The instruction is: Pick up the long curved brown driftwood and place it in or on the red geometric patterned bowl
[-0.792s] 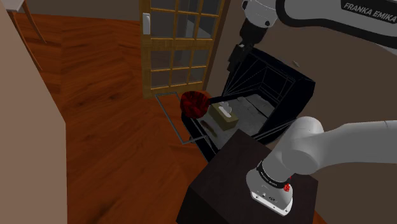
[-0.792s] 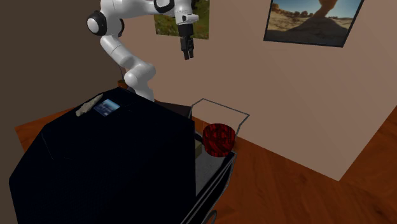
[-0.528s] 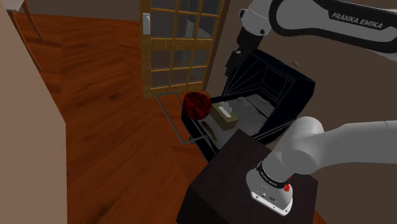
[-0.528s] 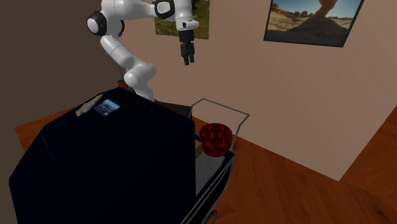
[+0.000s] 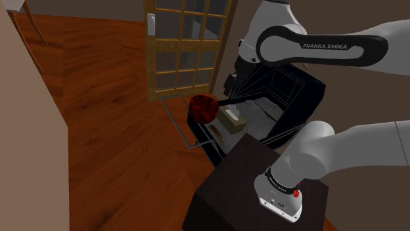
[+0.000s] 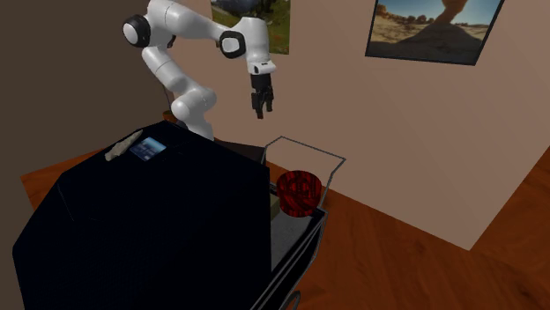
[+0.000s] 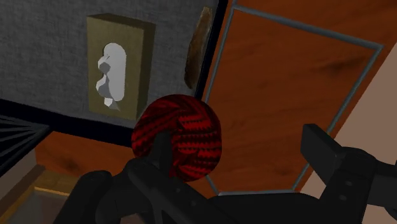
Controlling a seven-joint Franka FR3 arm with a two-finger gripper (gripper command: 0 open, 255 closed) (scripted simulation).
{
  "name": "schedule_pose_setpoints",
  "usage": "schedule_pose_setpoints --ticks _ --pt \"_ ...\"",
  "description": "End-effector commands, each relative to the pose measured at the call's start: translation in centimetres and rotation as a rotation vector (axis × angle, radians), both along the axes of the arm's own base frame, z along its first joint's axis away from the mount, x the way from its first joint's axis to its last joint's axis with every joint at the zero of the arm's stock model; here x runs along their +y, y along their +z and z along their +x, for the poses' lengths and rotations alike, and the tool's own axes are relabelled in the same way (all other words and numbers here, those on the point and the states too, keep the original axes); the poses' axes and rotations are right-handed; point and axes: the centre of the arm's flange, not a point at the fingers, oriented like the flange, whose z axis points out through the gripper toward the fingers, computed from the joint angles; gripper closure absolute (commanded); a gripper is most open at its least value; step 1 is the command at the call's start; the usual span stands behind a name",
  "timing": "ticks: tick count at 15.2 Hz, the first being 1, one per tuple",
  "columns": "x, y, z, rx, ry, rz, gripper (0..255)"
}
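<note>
We hold our claw open and empty high above the red bowl, judging the driftwood reachable where it lies along the grey surface's edge, just beside the tissue box.

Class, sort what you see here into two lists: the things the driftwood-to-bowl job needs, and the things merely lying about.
Belongs to the job: brown driftwood, red patterned bowl, gripper.
Just lying about: tissue box, glass-paned door, framed picture.
</note>
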Motion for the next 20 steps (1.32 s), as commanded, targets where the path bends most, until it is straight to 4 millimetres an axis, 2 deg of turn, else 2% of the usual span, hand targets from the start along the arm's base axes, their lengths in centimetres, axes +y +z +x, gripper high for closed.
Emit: schedule_pose_setpoints --ticks 1,10,19,20 --pt "-1.0 -2.5 0.5 0.003 -0.031 0.018 0" --pt "-3.9 -14.1 1.9 0.026 -0.167 0.098 0" --pt "-6.1 -26.0 2.7 0.049 -0.303 0.179 0" --pt "-6.2 -26.6 2.7 0.050 -0.309 0.183 0"
